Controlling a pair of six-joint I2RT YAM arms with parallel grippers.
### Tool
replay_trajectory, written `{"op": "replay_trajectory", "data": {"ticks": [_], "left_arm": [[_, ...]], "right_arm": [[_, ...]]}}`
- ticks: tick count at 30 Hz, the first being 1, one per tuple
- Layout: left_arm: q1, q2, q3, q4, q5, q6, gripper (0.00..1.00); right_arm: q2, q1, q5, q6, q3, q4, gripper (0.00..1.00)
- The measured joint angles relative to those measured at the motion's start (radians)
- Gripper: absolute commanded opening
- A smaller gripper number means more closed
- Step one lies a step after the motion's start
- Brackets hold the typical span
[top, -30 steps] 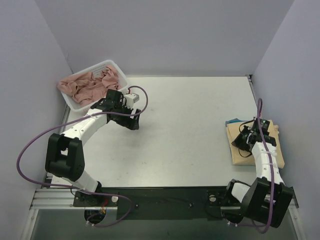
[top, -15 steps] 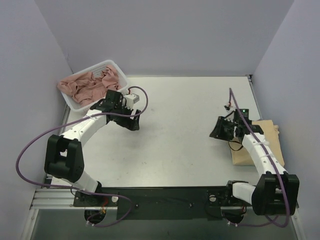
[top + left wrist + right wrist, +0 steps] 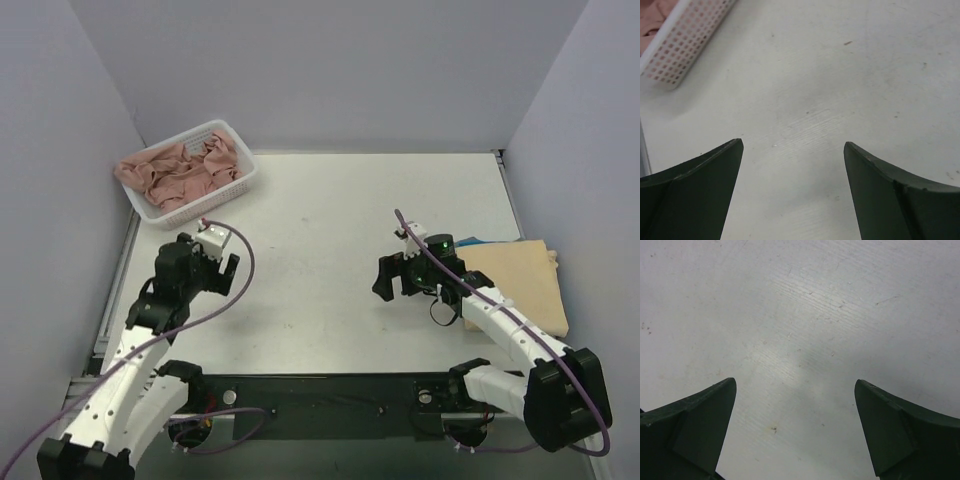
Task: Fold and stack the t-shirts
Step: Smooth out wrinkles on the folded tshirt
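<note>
The left fingers (image 3: pixel 225 268) are spread wide with only bare bench (image 3: pixel 330 200) between them. The left wrist view shows both dark tips apart over the scuffed white surface. Beyond them and off to their left is the corner of a white perforated basket (image 3: pixel 243 184), near the tips but not touching them. It holds crumpled pinkish cloth (image 3: pixel 178 170) heaped up to its rim. Nothing lies between these fingers and the basket.

The right fingers (image 3: pixel 384 280) are also spread and grip nothing. The right wrist view shows only scratched bench between and ahead of the tips. They hang over the middle of the bench, pointing towards the left arm's side.

Behind these fingers, on the far side of their own wrist and forearm, a folded peach shirt (image 3: pixel 520 285) lies flat by the bench's right edge. A blue shirt (image 3: pixel 470 242) lies under it, with only a thin strip showing at the back left corner. Neither shirt touches the fingers. A purple cable (image 3: pixel 425 255) loops over the right wrist between the fingers and the stack. Open bench separates the two pairs of fingers.
</note>
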Motion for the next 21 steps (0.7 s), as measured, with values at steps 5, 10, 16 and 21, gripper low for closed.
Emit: {"op": "replay_trajectory", "data": {"ticks": [5,10,16,21], "left_arm": [[0.002,-0.198,-0.278,0.212,-0.178,-0.058,0.93],[0.002,-0.252,-0.441,0.364,-0.233,-0.137,0.93],[0.002,-0.240,-0.484,0.449,-0.269,-0.182,0.93],[0.002,-0.226,-0.513,0.514,-0.298,-0.215,0.93]], "right_arm": [[-0.029,0.001,0.067,-0.012,-0.098,0.098,1.00],[-0.153,0.001,0.146,-0.030,-0.180,0.165,1.00],[-0.354,0.001,0.266,-0.079,-0.293,0.233,1.00],[-0.440,0.001,0.335,-0.124,-0.417,0.303,1.00]]}}
